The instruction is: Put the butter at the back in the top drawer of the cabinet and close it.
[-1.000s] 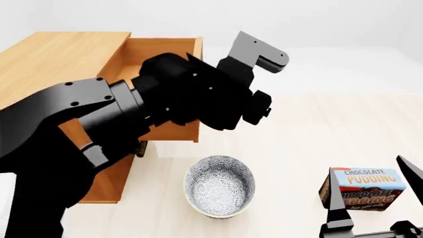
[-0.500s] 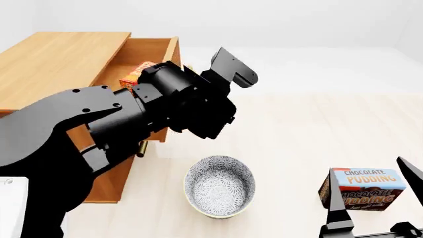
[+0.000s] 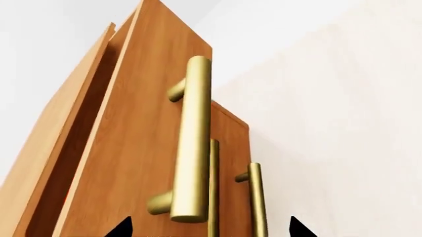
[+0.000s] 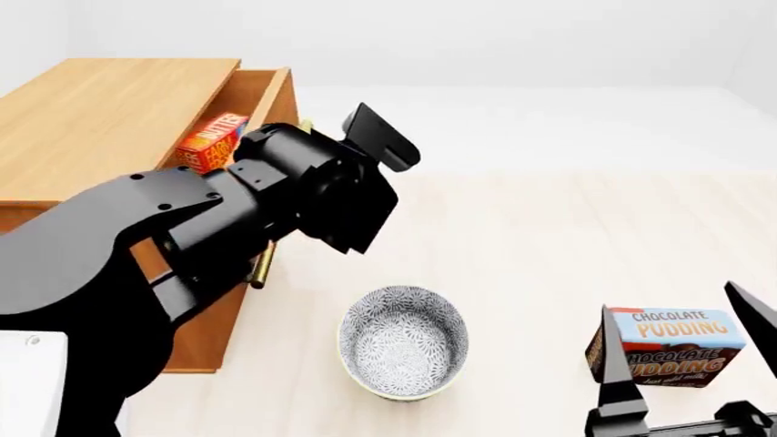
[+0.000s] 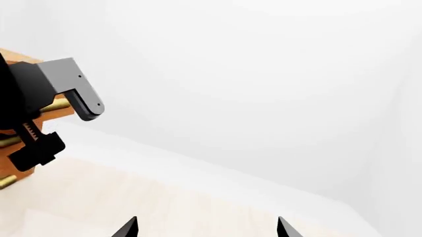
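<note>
Directly ahead of our left jaws stands the top drawer, partly pulled out of the cabinet; the jaws are spread apart, their tips flanking the brass handle. Inside the drawer the butter lies tilted, its long axis slanting toward the drawer front. Our right jaws are spread and hold nothing, beside the pudding box on the table.

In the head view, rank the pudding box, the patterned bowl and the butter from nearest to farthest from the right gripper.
1. The chocolate pudding box, right beside the right gripper, between its raised jaws at lower right.
2. The bowl, on the floor toward the centre, in front of the cabinet.
3. The butter, farthest, up in the top drawer at upper left.
</note>
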Robot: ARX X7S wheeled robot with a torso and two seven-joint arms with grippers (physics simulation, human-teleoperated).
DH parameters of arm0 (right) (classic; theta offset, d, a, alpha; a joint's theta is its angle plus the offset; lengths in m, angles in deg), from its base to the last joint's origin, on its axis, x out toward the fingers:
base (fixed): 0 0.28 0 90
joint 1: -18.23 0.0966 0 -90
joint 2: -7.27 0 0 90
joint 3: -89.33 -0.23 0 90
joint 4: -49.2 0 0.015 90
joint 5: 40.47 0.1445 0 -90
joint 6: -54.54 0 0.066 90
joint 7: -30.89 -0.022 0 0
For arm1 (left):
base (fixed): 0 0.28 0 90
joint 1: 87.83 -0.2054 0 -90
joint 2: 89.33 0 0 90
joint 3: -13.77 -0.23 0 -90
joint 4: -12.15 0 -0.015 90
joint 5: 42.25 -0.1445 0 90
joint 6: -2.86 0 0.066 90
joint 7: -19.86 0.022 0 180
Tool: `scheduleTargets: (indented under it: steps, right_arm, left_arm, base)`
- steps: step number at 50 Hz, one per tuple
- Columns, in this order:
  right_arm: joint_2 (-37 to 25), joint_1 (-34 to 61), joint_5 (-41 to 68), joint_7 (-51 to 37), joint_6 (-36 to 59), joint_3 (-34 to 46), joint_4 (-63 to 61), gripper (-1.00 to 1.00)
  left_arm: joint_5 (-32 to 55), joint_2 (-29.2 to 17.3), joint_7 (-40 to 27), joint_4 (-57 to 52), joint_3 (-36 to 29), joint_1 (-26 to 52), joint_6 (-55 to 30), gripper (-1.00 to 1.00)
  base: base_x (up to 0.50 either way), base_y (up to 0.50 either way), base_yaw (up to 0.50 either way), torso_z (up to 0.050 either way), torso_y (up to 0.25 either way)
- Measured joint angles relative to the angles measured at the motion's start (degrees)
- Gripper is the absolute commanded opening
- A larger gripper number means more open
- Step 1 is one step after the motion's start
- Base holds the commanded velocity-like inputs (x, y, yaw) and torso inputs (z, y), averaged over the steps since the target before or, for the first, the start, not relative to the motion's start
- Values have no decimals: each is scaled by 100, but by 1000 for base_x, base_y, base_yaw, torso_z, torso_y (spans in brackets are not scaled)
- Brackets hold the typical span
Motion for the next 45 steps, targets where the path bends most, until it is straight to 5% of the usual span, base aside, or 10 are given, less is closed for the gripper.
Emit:
scheduleTargets:
  steps: [45]
  right_arm:
    - [-12,259,369,383,172,-264,-10,100]
  left_arm:
    - [-331,0,471,1609,116,-34,-152,100]
  base:
    - [0,0,0,0,0]
